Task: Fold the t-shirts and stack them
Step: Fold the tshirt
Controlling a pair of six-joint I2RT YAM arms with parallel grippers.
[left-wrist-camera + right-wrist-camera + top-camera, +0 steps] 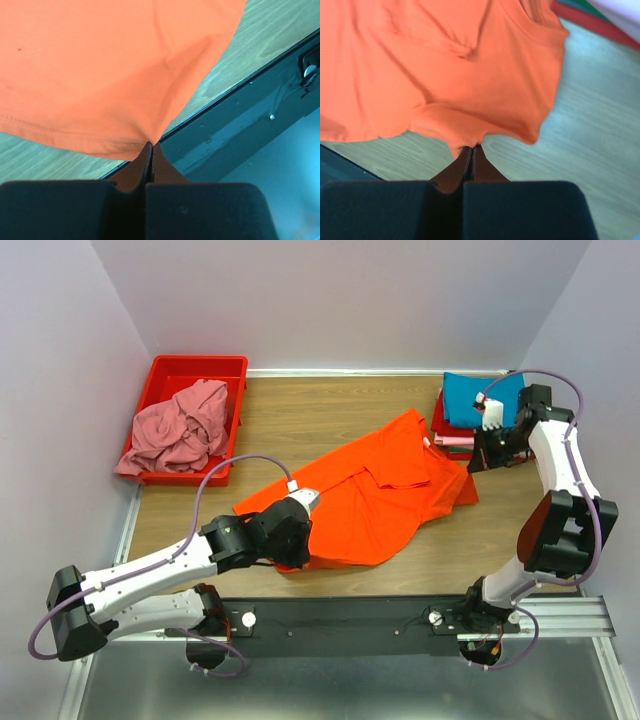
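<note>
Top external view: a bright orange t-shirt (385, 495) lies spread across the middle of the wooden bench (300, 415), running on a slant from the near left toward the far right. It is not flat. A sleeve or flap is turned over on its upper half, the collar sits at its far right end, and creases run through the cloth.

The left hand (290, 558) is at the shirt's near left edge. In the left wrist view its fingers (148, 152) are pressed together on the stitched hem, and the cloth puckers into a point where they pinch it (151, 145). That corner hangs in the air short of the black rail (235, 125) at the bench's near edge.

The right hand (473, 462) is at the shirt's far right corner, beside the collar. In the right wrist view it is closed tight on the shirt's edge (472, 146), with folds fanning out from the pinch.

Just behind the right hand is a stack of folded shirts: a teal t-shirt (468, 400) on top, with a red t-shirt (440, 425) and a pale pink t-shirt (455, 441) showing beneath it. At the far left corner a red bin (165, 368) holds a crumpled dusty pink t-shirt (180, 432), which spills over its near wall.
</note>
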